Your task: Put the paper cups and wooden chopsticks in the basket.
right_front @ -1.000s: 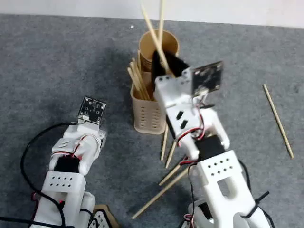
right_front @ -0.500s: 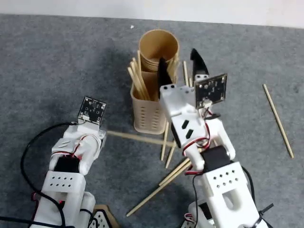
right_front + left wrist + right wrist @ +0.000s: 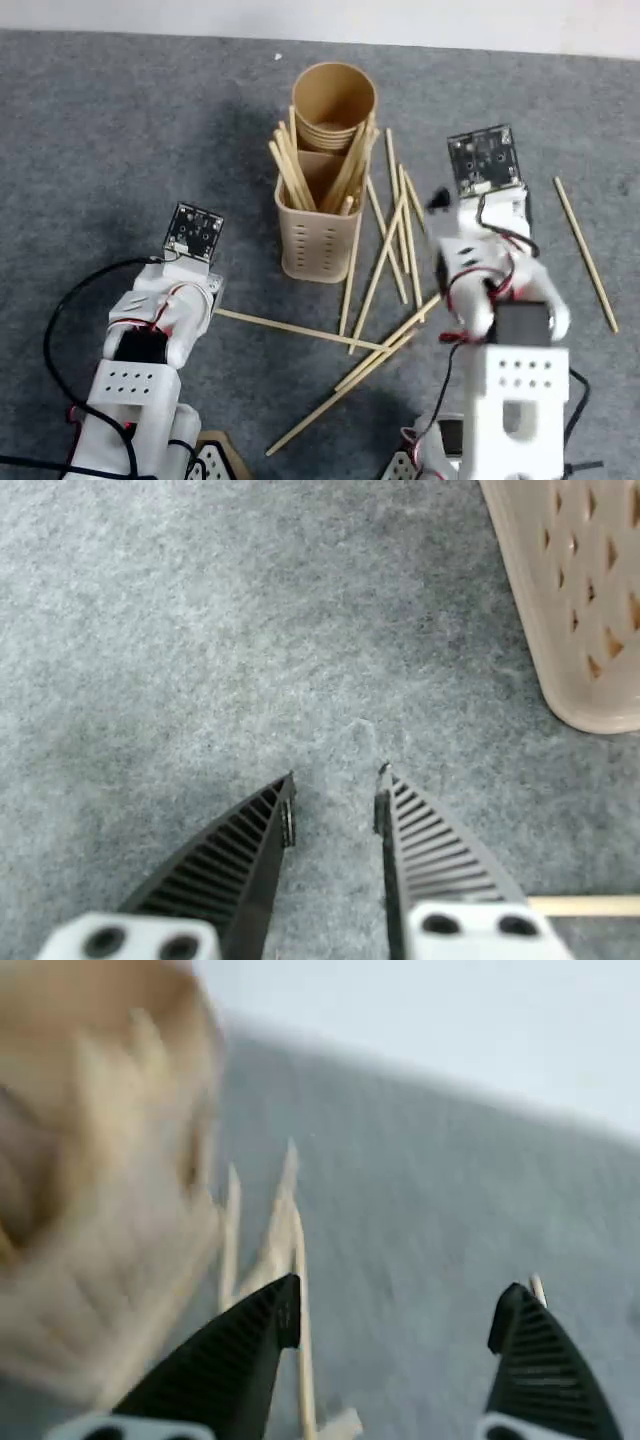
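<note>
We are wearing white shells on both arms [image 3: 135, 385], trailing black cables [image 3: 47, 345] and red wires [image 3: 468, 290], carrying dark camera boards [image 3: 193, 232], and showing black ribbed fingers [image 3: 235, 855].

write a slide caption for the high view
Cups and some chopsticks in the basket, more chopsticks scattered on the carpet beside it.

The table [image 3: 120, 130] wears rough grey felt-like cloth. The basket [image 3: 318, 245] is smooth beige plastic, the cups [image 3: 334, 95] matt brown paper, the chopsticks [image 3: 300, 329] pale bare wood. The left gripper [image 3: 335, 780] has ribbed black plastic fingers [image 3: 240, 850].
</note>
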`<state>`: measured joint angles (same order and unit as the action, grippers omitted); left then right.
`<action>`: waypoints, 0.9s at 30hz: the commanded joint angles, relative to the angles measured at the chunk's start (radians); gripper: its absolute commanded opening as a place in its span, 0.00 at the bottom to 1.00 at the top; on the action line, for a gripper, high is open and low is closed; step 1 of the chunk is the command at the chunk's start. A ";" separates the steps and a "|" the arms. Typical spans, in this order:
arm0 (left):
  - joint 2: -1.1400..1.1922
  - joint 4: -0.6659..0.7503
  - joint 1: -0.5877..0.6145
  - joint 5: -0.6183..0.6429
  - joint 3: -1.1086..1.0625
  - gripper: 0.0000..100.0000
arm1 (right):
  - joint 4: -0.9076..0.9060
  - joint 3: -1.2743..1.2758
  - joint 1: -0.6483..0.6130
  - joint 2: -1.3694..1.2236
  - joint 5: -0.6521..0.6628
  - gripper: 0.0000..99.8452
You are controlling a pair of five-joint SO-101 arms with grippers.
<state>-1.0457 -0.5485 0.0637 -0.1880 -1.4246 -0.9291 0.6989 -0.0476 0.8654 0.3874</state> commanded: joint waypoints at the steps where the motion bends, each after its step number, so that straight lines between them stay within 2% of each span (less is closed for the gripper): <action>1: -0.008 0.009 -0.012 -0.006 0.005 0.15 | -0.002 -0.010 0.101 -0.134 0.123 0.30; 7: -0.008 0.008 -0.010 -0.008 0.005 0.15 | 0.182 -0.047 0.332 -0.440 0.252 0.30; 11: -0.008 0.012 -0.010 -0.009 0.005 0.15 | 0.203 -0.185 0.469 -0.659 0.425 0.30; 15: -0.008 0.012 -0.010 -0.009 0.005 0.15 | 0.203 -0.390 0.567 -0.874 0.466 0.30; 25: -0.008 0.012 -0.010 -0.009 0.005 0.15 | 0.202 -0.711 0.593 -1.362 0.468 0.29; 27: -0.008 0.012 -0.012 -0.009 0.005 0.15 | 0.202 -0.736 0.593 -1.417 0.479 0.24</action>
<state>-1.0457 -0.5485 0.0637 -0.1880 -1.4246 -0.7357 0.0269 0.5432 -0.5033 0.8477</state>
